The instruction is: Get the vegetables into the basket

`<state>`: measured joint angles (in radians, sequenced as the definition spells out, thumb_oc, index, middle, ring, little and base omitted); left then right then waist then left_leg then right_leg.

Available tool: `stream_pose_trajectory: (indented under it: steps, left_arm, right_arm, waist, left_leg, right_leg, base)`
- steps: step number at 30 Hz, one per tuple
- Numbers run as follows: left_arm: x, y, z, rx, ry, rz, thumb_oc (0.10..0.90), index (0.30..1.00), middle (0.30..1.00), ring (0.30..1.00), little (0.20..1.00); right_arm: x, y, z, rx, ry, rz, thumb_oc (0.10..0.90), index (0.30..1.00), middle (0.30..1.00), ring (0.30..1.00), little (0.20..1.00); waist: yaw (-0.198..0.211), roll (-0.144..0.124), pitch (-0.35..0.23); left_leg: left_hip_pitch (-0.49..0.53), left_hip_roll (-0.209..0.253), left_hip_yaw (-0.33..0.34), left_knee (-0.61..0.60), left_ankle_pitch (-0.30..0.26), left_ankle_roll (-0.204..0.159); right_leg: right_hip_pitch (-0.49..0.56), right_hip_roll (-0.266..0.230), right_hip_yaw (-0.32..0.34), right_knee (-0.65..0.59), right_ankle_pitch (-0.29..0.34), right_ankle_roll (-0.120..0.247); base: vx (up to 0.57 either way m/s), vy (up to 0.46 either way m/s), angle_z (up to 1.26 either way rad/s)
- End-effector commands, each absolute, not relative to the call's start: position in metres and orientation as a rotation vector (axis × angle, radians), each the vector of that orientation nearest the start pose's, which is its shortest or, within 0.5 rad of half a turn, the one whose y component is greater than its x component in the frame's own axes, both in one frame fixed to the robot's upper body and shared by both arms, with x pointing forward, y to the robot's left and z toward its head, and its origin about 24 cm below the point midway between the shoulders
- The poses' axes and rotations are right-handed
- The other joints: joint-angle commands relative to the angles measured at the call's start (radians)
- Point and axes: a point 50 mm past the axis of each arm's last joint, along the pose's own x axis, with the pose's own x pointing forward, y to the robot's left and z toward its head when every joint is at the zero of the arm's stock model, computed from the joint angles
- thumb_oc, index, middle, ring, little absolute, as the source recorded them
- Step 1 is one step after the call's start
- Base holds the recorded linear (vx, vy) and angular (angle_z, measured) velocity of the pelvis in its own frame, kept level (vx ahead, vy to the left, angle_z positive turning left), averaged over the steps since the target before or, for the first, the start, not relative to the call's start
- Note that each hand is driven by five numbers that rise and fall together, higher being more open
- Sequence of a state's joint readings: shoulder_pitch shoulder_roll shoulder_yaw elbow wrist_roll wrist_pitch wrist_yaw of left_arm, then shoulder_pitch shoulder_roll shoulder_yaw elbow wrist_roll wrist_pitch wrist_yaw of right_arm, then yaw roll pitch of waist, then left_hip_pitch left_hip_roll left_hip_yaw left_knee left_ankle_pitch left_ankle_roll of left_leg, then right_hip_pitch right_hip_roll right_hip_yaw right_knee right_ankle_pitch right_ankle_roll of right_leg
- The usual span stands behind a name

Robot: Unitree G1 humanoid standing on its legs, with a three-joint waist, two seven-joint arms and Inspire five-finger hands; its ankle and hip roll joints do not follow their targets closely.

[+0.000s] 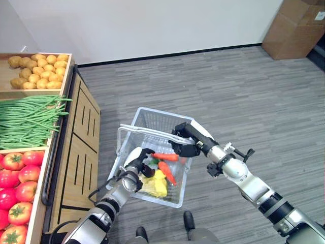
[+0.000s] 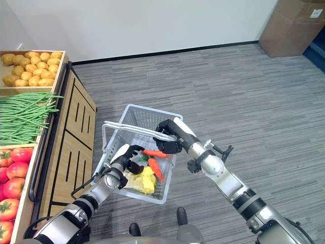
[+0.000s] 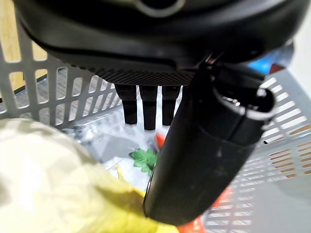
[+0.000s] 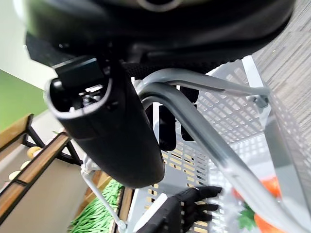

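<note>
Left hand (image 1: 133, 163): inside the basket at its near left wall, fingers straight and relaxed, holding nothing; the wrist view shows them reaching over the load.
Basket (image 1: 152, 119): white plastic, carried above the floor just beside the stand; the landmark for what follows.
Contents: a yellow vegetable (image 1: 156, 185) at the basket's near end, two carrots (image 1: 166, 171) just past it toward the centre, a green leaf (image 3: 143, 159) between them on the bottom.
Right hand (image 1: 184, 140): at the basket's right rim, fingers curled round the handles (image 4: 204, 111); both bars run through its grasp in the wrist view.
Step in hand, as judged: a vegetable looks just deposited; the left hand has to come out.
How to do it well: lift the left hand straight up, clear of the rim and handles, without snagging the basket; keep the right hand's grip firm and the basket level so the load does not roll.
Stand (image 1: 76, 147): wooden, left of the basket; tomatoes (image 1: 18, 175) nearest, beans (image 1: 28, 119) beyond, potatoes (image 1: 38, 71) farthest.
Floor (image 1: 244, 96): grey planks under and beyond the basket.
Room: white wall (image 1: 152, 25) far behind the basket; box (image 1: 297, 28) in the far right corner.
</note>
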<state>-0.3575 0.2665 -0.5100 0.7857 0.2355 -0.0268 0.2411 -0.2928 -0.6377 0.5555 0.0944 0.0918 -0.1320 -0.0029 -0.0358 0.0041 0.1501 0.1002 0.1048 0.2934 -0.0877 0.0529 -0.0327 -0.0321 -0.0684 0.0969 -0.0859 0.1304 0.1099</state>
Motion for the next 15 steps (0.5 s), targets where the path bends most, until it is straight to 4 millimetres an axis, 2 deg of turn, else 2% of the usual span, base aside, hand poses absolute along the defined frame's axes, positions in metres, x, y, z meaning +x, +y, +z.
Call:
stream_pose_trajectory:
  steps: [1, 3, 4, 6, 9, 11, 13, 15]
  left_arm:
    - [0.304, 0.144, -0.008, 0.794, 0.108, -0.212, 0.9, 1.0, 1.0, 1.0, 1.0]
    - [0.302, 0.144, -0.006, 0.766, 0.093, -0.221, 0.9, 1.0, 1.0, 1.0, 1.0]
    - [0.29, 0.136, 0.003, 0.667, 0.042, -0.302, 0.9, 1.0, 1.0, 1.0, 1.0]
    - [0.287, 0.134, 0.007, 0.649, 0.021, -0.341, 0.9, 1.0, 1.0, 1.0, 1.0]
    - [0.264, 0.129, 0.025, 0.51, -0.056, -0.504, 0.9, 1.0, 1.0, 1.0, 1.0]
    - [0.257, 0.128, 0.027, 0.447, -0.051, -0.552, 0.9, 1.0, 1.0, 1.0, 1.0]
    - [0.245, 0.13, 0.022, 0.368, -0.004, -0.629, 0.9, 1.0, 1.0, 1.0, 1.0]
    - [0.234, 0.145, -0.002, 0.335, 0.122, -0.602, 0.9, 1.0, 1.0, 1.0, 1.0]
  right_arm:
    - [0.284, -0.149, 0.119, -0.498, -0.419, 0.385, 0.4, 0.3, 0.3, 0.3, 0.3]
    - [0.284, -0.154, 0.113, -0.504, -0.394, 0.364, 0.4, 0.3, 0.3, 0.3, 0.3]
    - [0.284, -0.175, 0.09, -0.533, -0.279, 0.288, 0.4, 0.3, 0.3, 0.3, 0.3]
    - [0.284, -0.181, 0.084, -0.541, -0.249, 0.268, 0.4, 0.3, 0.3, 0.3, 0.3]
    - [0.274, -0.217, 0.043, -0.614, -0.059, 0.157, 0.4, 0.3, 0.3, 0.3, 0.3]
    - [0.268, -0.229, 0.022, -0.576, 0.039, 0.096, 0.4, 0.3, 0.3, 0.3, 0.3]
    - [0.259, -0.245, -0.002, -0.624, 0.16, 0.054, 0.4, 0.3, 0.3, 0.3, 0.3]
    - [0.245, -0.258, -0.03, -0.637, 0.303, 0.02, 0.4, 0.3, 0.3, 0.3, 0.3]
  waist:
    - [0.037, -0.049, -0.104]
    - [0.04, -0.05, -0.104]
    - [0.049, -0.049, -0.102]
    - [0.051, -0.049, -0.102]
    - [0.064, -0.045, -0.105]
    - [0.068, -0.043, -0.105]
    - [0.073, -0.04, -0.104]
    - [0.079, -0.039, -0.105]
  left_leg:
    - [-0.017, 0.023, -0.024, 0.0, -0.005, -0.063]
    - [-0.016, 0.023, -0.028, 0.0, -0.006, -0.062]
    - [-0.012, 0.021, -0.036, 0.0, -0.007, -0.059]
    - [-0.011, 0.02, -0.038, 0.0, -0.008, -0.058]
    - [-0.006, 0.017, -0.051, 0.0, -0.011, -0.056]
    - [-0.006, 0.016, -0.057, 0.0, -0.012, -0.055]
    - [-0.006, 0.016, -0.062, 0.0, -0.012, -0.056]
    - [-0.003, 0.014, -0.066, 0.0, -0.012, -0.056]
  right_leg:
    - [0.017, -0.074, -0.105, 0.023, 0.007, 0.063]
    - [0.018, -0.073, -0.106, 0.026, 0.004, 0.062]
    - [0.023, -0.072, -0.108, 0.032, -0.003, 0.059]
    - [0.024, -0.073, -0.11, 0.033, -0.006, 0.059]
    - [0.033, -0.073, -0.117, 0.04, -0.018, 0.057]
    - [0.036, -0.072, -0.119, 0.042, -0.022, 0.055]
    - [0.038, -0.072, -0.123, 0.044, -0.028, 0.052]
    - [0.039, -0.071, -0.122, 0.047, -0.031, 0.05]
  base:
    - [0.0, 0.0, 0.0]
    - [0.03, -0.007, 0.1]
    - [0.04, -0.005, 0.12]
    - [0.03, -0.001, 0.13]
    - [0.04, 0.0, 0.12]
    - [0.02, -0.004, 0.08]
    - [0.01, -0.005, 0.02]
    - [0.01, -0.004, 0.02]
